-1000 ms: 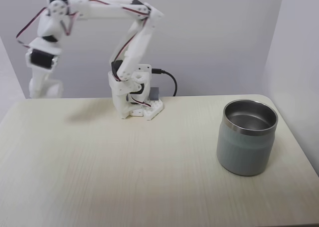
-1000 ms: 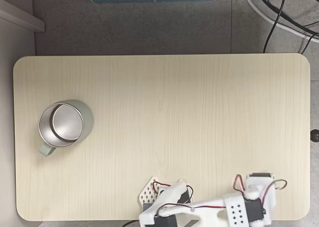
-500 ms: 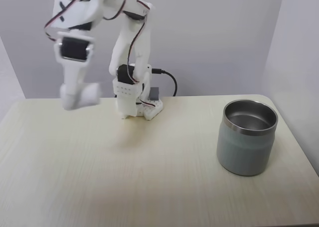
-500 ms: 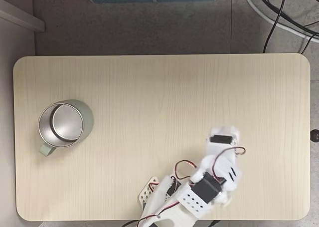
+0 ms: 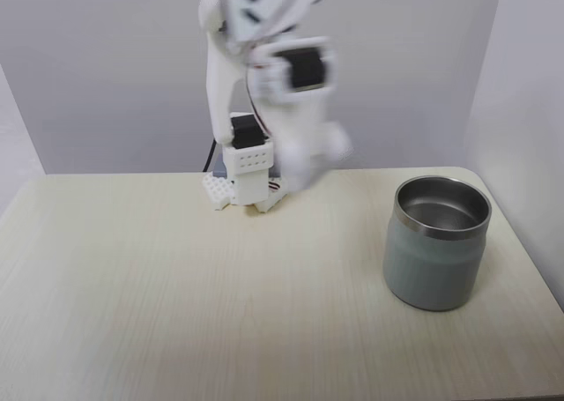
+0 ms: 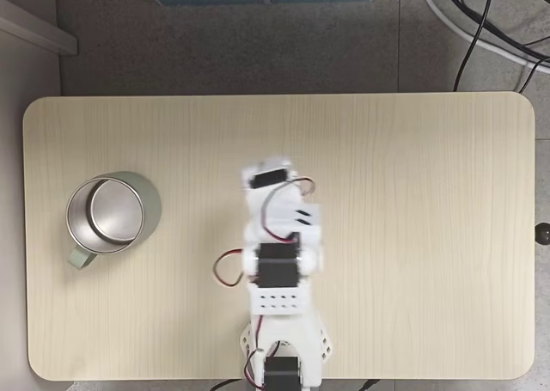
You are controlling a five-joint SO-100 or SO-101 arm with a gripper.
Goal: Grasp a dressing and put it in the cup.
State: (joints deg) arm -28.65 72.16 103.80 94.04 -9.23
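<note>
My white arm is blurred with motion in both fixed views. The gripper (image 5: 317, 159) hangs above the back middle of the table, just in front of the arm's base, well left of the cup. A rounded white lump at its tip looks like the dressing (image 5: 337, 143), with the fingers shut on it. From above, the gripper (image 6: 273, 172) points toward the table's middle, right of the cup (image 6: 153, 206). The cup (image 5: 432, 264) stands upright at the right, steel rim and inside, grey-green body, with nothing visible inside it.
The arm's white base (image 5: 247, 185) sits at the table's back edge. The pale wooden table (image 5: 132, 286) is bare around the cup. A wall stands close behind and to the right. From above, cables (image 6: 481, 21) lie on the floor beyond the table.
The arm has swung from the far left of the table, across in front of its base, toward the cup's side, with the white lump still at the gripper's tip. The cup has not moved.
</note>
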